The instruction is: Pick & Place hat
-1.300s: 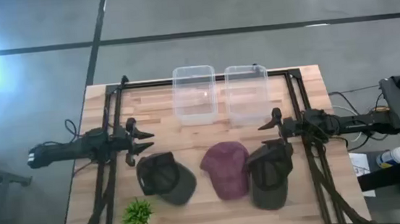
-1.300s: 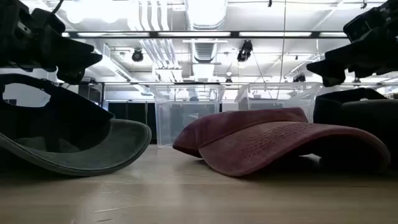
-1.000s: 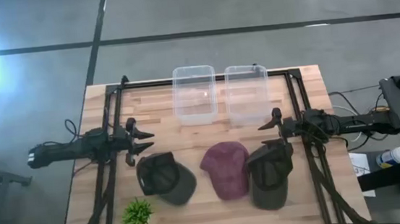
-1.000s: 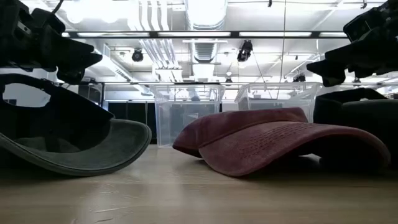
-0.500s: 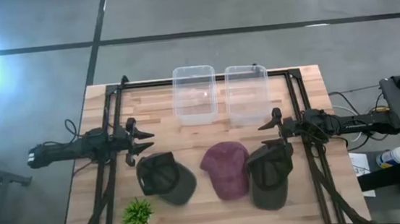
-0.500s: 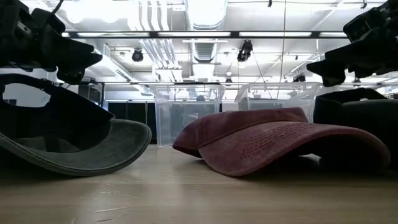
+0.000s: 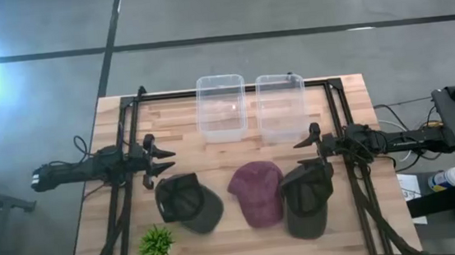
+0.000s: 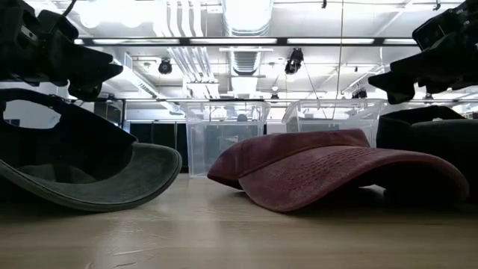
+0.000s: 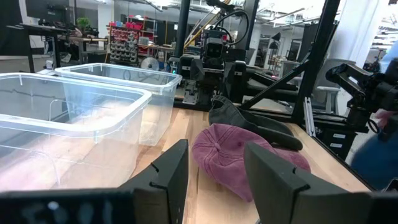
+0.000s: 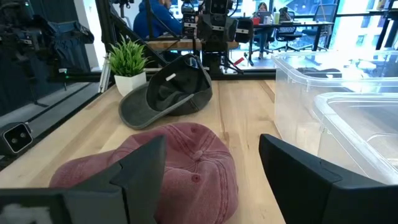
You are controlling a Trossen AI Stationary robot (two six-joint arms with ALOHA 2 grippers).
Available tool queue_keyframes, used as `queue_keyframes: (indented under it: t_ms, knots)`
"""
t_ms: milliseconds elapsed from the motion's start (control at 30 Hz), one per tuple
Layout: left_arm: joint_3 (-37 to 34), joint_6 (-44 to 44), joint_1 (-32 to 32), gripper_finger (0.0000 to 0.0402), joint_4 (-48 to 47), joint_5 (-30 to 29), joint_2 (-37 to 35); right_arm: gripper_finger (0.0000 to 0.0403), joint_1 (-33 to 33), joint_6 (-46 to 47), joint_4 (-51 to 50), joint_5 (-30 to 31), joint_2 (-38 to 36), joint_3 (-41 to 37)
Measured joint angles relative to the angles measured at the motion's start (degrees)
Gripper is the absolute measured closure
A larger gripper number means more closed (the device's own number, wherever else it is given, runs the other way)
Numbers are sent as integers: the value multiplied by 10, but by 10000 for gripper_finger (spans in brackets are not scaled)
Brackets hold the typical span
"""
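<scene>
Three caps lie on the wooden table. An olive cap [image 7: 187,202] rests upside down on its crown, a maroon cap [image 7: 256,193] sits crown up in the middle, and a dark cap [image 7: 306,199] is to its right. My left gripper [image 7: 160,160] hovers open just beyond the olive cap's far-left side. My right gripper [image 7: 307,144] hovers open above the dark cap's far edge. Each wrist view shows the maroon cap [image 9: 242,155] [image 10: 174,162] ahead between open fingers. In the low view the left gripper [image 8: 71,67] and right gripper [image 8: 414,71] both hang above the caps.
Two clear plastic bins [image 7: 222,107] [image 7: 281,106] stand side by side at the table's far side. A small green potted plant [image 7: 156,243] sits near the near-left corner. Black frame rails [image 7: 122,145] run along the table's left, right and far edges.
</scene>
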Motion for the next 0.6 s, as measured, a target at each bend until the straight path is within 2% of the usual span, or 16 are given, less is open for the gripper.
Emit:
queue_keyframes:
  t_ms: [167,233,367,467,600]
  knots:
    - [0,0,0,253,0,0,0,147,0,1,0,0,0,0]
    - [0,0,0,253,0,0,0,147,0,37,0,0,0,0]
    - [0,0,0,253,0,0,0,147,0,201,0,0,0,0]
    - [0,0,0,253,0,0,0,147,0,281,5,0,0,0]
    - [0,0,0,253,0,0,0,147,2,478,8,-41,-1,0]
